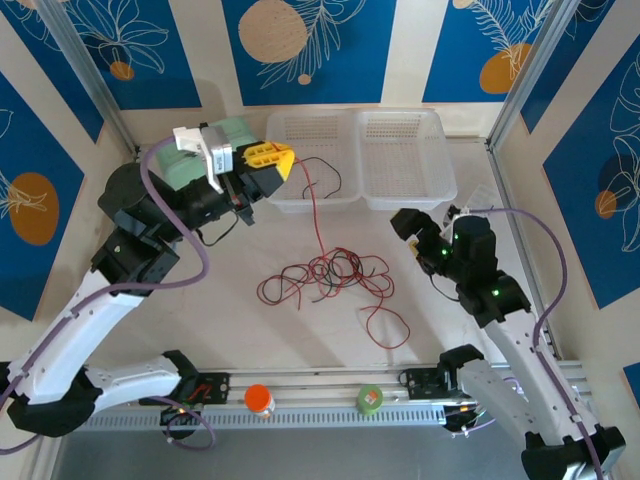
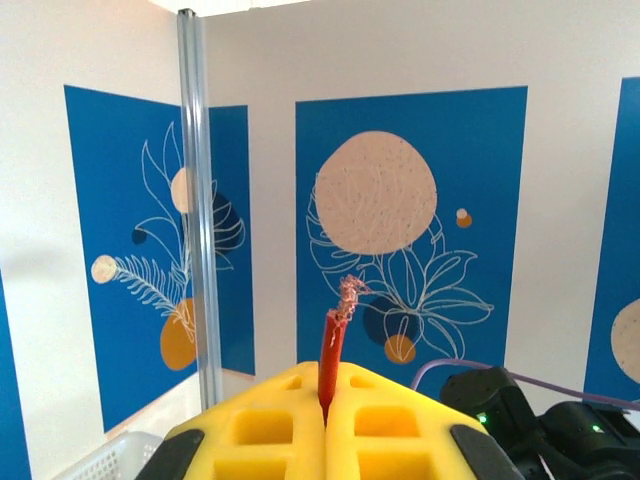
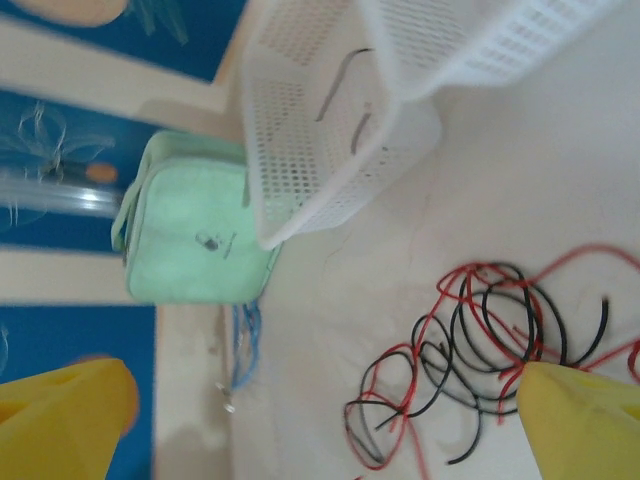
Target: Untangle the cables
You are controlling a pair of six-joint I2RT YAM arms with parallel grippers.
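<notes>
Left wrist: left fingers [image 2: 262,432] clamp red cable [image 2: 330,358] by its frayed tip, right fingers [image 3: 585,425] gape empty; a pull may slip it or tighten tangle [image 1: 326,270].

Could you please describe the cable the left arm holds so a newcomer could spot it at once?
Find the left white basket at the back; the yellow-fingered left gripper is at its left edge. The red cable pinched there runs straight down into the tangle: taut and straight, unlike the loose curls around it.
</notes>
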